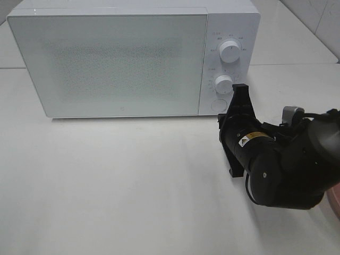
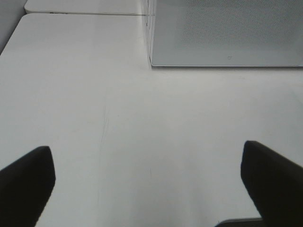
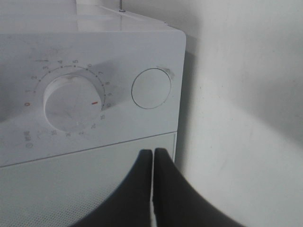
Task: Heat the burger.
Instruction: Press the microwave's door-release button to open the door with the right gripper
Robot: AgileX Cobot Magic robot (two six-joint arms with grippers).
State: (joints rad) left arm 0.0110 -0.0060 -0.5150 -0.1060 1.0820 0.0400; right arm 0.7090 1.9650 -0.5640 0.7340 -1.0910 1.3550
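Observation:
The burger is out of view. The white microwave [image 1: 122, 58] stands at the back of the table with its door shut. My right gripper [image 1: 240, 89] is shut and empty, its tips close to the control panel, just right of the lower knob [image 1: 223, 84] and above the round button [image 1: 217, 104]. In the right wrist view the closed fingertips [image 3: 153, 152] lie against the panel's edge below the round button [image 3: 150, 89], beside the knob [image 3: 71, 105]. My left gripper [image 2: 147, 149] is open and empty above the bare table, in front of the microwave [image 2: 227, 33].
An upper knob [image 1: 229, 51] sits on the microwave's panel. A pinkish-brown rim [image 1: 336, 199] shows at the right edge, behind my right arm. The white table [image 1: 122, 180] stretches in front of the microwave.

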